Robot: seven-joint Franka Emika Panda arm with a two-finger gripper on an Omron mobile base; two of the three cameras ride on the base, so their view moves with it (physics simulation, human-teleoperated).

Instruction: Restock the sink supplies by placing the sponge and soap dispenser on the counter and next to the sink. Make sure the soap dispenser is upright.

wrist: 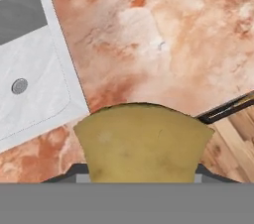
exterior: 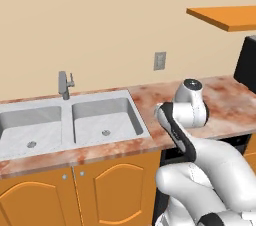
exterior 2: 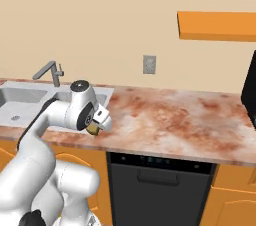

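The yellow-tan sponge [wrist: 143, 143] sits clamped at the hand, apparently just above the marbled reddish-brown counter [exterior 2: 175, 115], near its front edge. The light grey double-basin sink [exterior: 70, 122] lies recessed beside it, basins bare.

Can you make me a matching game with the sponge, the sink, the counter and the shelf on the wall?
Things:
1. sponge
2. sink
3. counter
4. wall shelf

Descriptions:
A. light grey, two basins
B. orange, high on the wall
C. yellow-tan, held in the gripper
D. reddish-brown and white marbled

Pairs: 1-C, 2-A, 3-D, 4-B
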